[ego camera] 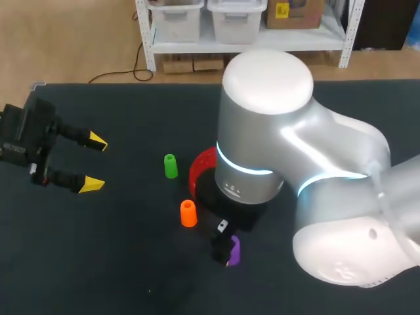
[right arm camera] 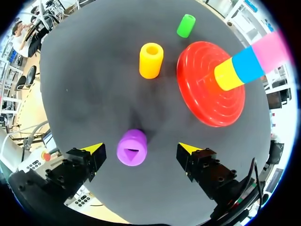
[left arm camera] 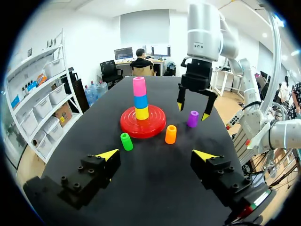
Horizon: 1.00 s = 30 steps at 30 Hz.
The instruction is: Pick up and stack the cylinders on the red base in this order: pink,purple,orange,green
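three stacked cylinders (left arm camera: 140, 100) on red base (left arm camera: 154, 126), purple cylinder (right arm camera: 132, 148) apart

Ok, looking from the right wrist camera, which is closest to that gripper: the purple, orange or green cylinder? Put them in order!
1. Purple cylinder: between the open fingers of the right gripper, touching neither.
2. Orange cylinder: farther ahead, beside the red base.
3. Green cylinder: farthest ahead, past the orange one.

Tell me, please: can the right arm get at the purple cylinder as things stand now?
Probably yes. The right gripper hangs open over the purple cylinder, one finger on each side. The orange cylinder stands well apart, so nothing seems to block it.
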Available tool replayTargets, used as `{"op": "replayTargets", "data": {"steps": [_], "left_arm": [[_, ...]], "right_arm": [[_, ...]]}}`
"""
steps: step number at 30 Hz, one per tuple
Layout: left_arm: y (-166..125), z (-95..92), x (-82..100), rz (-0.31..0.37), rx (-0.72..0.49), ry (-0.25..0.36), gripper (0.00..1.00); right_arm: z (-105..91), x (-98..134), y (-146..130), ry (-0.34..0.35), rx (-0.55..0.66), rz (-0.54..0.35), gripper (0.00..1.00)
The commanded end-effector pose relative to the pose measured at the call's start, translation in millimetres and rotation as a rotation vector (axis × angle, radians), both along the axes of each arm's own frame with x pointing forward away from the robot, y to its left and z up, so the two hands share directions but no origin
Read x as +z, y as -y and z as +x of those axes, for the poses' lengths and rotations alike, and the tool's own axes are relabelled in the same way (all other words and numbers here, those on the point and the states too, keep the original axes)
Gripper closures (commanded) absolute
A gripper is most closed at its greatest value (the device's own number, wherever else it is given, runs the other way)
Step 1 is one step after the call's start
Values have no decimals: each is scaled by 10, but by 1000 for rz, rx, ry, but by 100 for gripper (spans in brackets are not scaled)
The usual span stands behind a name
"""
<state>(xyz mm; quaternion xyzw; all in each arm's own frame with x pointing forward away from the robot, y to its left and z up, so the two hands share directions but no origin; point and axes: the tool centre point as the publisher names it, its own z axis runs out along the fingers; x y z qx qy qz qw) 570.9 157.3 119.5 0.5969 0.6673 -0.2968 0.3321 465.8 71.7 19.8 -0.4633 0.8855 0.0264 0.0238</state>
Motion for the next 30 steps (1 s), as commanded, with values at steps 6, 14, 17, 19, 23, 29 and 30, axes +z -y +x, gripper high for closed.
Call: {"op": "replayTargets", "data": {"steps": [6, 14, 17, 19, 23, 29, 30], "left_arm": [[-4, -7, -15, -4, 1, 5, 0], [-4, -7, -15, -4, 1, 5, 0], [-4, -7, -15, -4, 1, 5, 0], [-4, -7, -15, -4, 1, 5, 0], [-4, -7, -15, -4, 1, 5, 0], [-4, -7, -15, -4, 1, 5, 0], [-4, -7, -15, -4, 1, 5, 0]], "right_arm": [[40, -36, -33, 2, -7, -1, 0], [23, -71, -12, -7, -12, -6, 0], [21, -81, -6, -7, -14, -7, 0], [32, -83, 1, -5, -20, -7, 0], [45, -69, -1, -3, -24, -3, 0], [46, -87, -9, -5, -30, -1, 84], [40, -90, -13, -8, -26, -1, 100]]}}
